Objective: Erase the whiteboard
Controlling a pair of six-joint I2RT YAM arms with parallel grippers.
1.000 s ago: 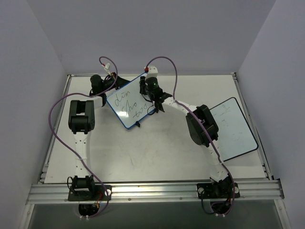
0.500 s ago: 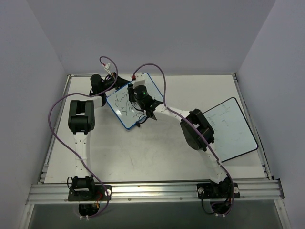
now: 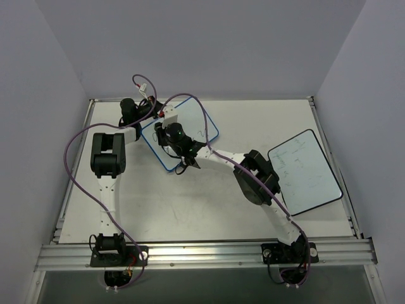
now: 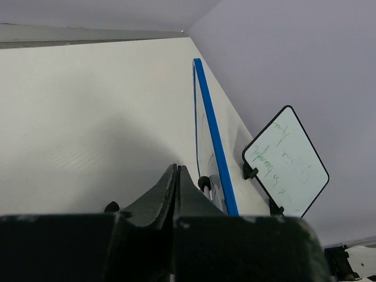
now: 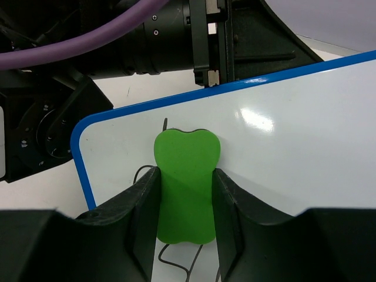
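Standing propped at the back of the table [image 3: 190, 202], the whiteboard [image 3: 204, 130] has the right gripper [image 5: 187, 194] at its face, grasping a green eraser [image 5: 187, 170] held against it. The left gripper [image 4: 176, 176], clenched empty, sits just beside its edge.

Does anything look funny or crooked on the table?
Nothing is spilled or broken. Both boards sit crooked to the table's edges: the blue-framed whiteboard at the back, where the right gripper holds a green eraser to it, and the black-framed board at the right.
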